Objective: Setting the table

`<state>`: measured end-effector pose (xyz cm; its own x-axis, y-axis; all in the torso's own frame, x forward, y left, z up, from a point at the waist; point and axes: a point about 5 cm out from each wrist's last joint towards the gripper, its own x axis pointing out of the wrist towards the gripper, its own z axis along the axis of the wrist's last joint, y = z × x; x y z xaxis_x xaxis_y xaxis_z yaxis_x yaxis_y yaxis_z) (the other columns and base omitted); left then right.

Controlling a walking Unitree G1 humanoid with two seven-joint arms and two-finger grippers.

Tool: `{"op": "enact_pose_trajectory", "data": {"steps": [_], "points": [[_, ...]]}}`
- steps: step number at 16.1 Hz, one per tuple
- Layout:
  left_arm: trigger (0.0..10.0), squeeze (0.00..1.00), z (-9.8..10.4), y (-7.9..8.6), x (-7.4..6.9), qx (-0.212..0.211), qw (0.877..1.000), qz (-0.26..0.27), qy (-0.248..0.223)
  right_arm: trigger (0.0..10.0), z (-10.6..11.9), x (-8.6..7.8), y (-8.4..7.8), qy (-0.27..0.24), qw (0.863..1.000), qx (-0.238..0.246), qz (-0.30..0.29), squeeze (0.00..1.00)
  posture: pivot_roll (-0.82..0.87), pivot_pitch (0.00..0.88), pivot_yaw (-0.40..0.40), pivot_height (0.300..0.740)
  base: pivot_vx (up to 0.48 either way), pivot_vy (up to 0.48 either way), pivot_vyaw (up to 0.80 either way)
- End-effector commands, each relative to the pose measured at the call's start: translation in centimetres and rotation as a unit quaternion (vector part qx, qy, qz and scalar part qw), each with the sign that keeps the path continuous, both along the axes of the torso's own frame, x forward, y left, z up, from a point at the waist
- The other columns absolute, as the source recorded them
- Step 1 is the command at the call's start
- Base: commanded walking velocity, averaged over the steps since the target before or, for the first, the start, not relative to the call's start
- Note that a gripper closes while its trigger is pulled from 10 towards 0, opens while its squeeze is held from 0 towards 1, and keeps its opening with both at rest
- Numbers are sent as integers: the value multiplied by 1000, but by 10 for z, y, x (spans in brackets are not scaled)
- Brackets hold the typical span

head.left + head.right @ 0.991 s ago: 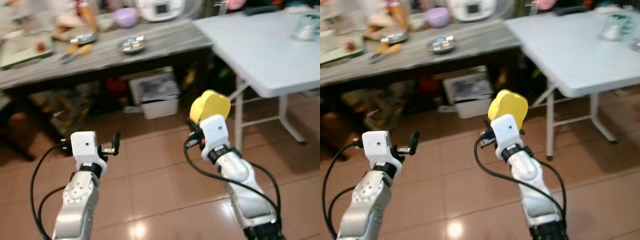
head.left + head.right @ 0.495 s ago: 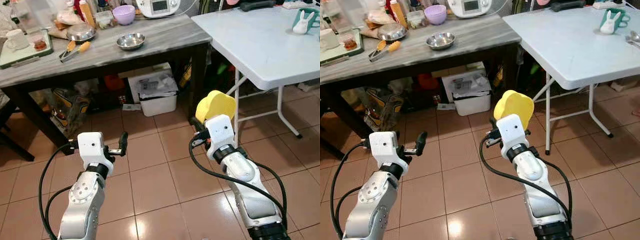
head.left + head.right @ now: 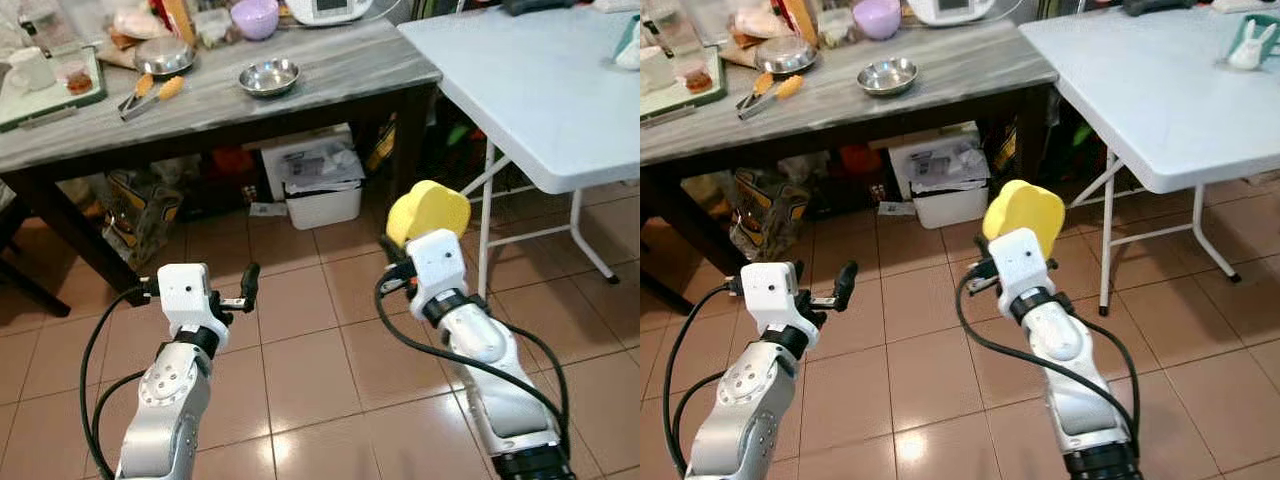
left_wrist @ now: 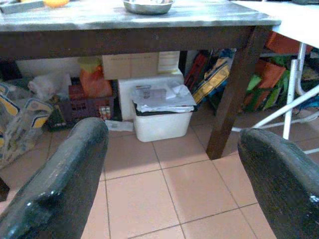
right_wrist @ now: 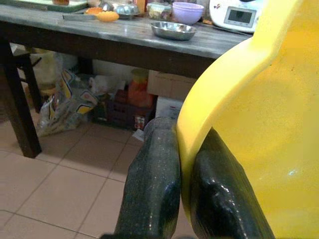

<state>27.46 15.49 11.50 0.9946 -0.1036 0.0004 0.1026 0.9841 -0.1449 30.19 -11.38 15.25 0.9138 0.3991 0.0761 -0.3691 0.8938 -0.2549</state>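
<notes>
Looks like the carrying step: right gripper (image 3: 1012, 225) has its jaws clenched on the rim of a yellow plate (image 3: 1024, 213), held up over the tiled floor. Left gripper (image 3: 247, 284) is spread wide, holding nothing. Next it probably needs to reach the white bench (image 3: 1140, 80) and lay the plate flat.

Open tiled floor (image 3: 300, 350) lies ahead of both arms. The left gripper (image 3: 247, 285) hangs spread over bare tile, and the right gripper (image 5: 182, 191) is pinched on the yellow plate (image 3: 428, 212). Ahead, the dark table (image 3: 320, 85) bars the way, its leg (image 4: 234, 94) beside the white bin (image 4: 162, 117). On the right, the white folding table (image 3: 530, 90) and its legs (image 3: 485, 235) close in.
</notes>
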Motion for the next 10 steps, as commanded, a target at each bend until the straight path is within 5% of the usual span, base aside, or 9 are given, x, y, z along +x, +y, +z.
{"op": "enact_pose_trajectory", "data": {"steps": [1,10], "points": [[10000,0,2,0,-1,0,1000,-5,-4,10000,3,0,-3,-11,1000,-1,-3,0,-265,104,115,740,480,0,531],[10000,0,1,-5,2,-2,1000,-17,-4,10000,2,-1,-4,-11,1000,-4,-5,0,-275,106,119,740,480,0,551]]}}
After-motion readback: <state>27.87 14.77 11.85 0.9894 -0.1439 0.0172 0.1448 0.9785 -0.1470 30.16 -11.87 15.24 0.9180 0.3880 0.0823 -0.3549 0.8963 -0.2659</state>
